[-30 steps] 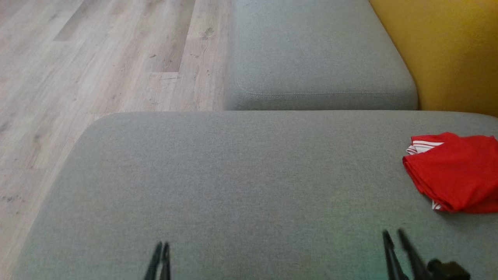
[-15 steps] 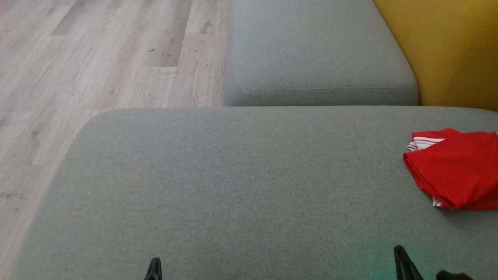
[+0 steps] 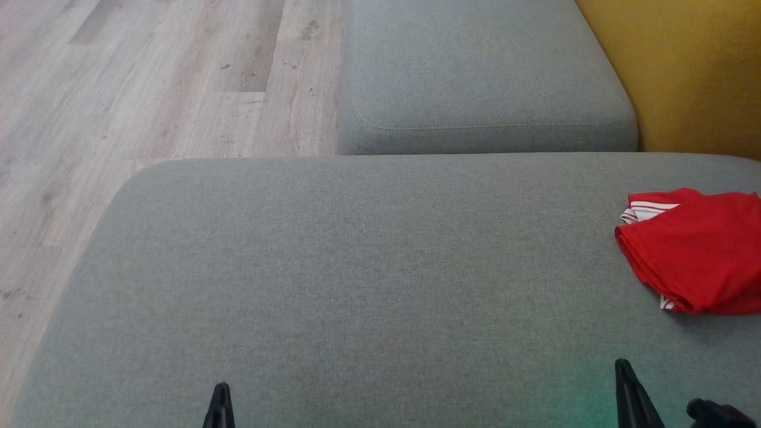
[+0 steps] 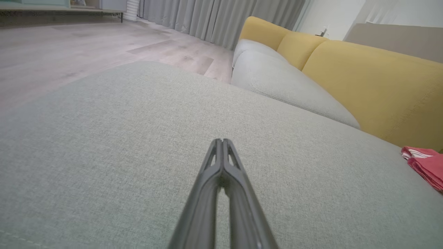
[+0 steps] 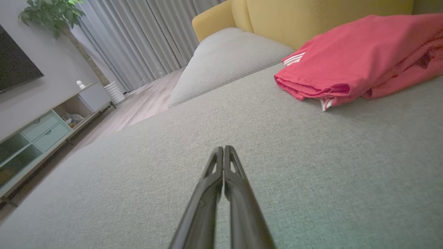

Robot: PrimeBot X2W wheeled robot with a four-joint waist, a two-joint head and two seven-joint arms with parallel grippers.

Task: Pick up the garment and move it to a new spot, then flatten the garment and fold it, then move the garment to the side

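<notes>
**Both grippers pinched closed over the grey seat, red garment off to the right**

The left gripper [image 4: 221, 140] has its two dark fingers pressed tip to tip with nothing between them, and it hangs just above the grey seat cushion [image 3: 357, 267]. The right gripper [image 5: 223, 148] is the same: fingers together, holding nothing, low over the fabric. In the head view only their tips rise from the bottom edge, one at lower left and one at lower right, well apart.

The red garment [image 3: 695, 249] lies in a folded bundle at the right edge of the head view, above the right gripper and apart from it. White stripes show at its upper left corner and at its lower hem. The frame cuts off its right part.

Broad bare cushion spreads between the grippers and up to the seam with a second grey cushion [image 3: 475, 71]. A yellow backrest [image 3: 684, 71] closes the upper right; wooden floor [image 3: 148, 89] lies past the cushion's rounded left edge.

At the left of the right wrist view a low cabinet [image 5: 41, 135] has an open compartment holding small things too blurred to name.
</notes>
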